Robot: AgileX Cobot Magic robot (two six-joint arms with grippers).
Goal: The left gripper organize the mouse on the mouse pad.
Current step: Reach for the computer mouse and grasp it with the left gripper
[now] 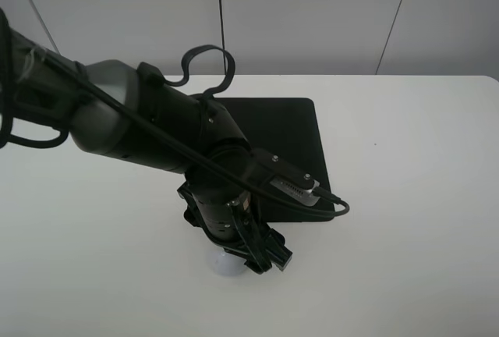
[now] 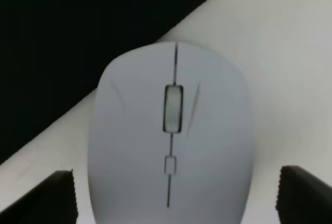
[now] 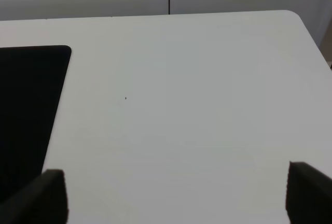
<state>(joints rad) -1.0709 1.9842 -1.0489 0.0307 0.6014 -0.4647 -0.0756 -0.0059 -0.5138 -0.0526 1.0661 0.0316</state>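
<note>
Fingers (image 2: 54, 198) of my left claw (image 2: 176, 198) stand apart, one on either side of the mouse (image 2: 171, 130), clear of its flanks. I judge this the grasp step: next I must close gently, lift, and carry it onto the mouse pad (image 2: 78, 27). White, oval and grey-wheeled, the mouse sits on the counter (image 2: 290, 53) just beside the pad's edge. My right claw (image 3: 176, 195) hangs parted too.

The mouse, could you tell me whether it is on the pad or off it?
Off. The mouse lies on the white table beside the pad, with the open left gripper straddling it.
</note>
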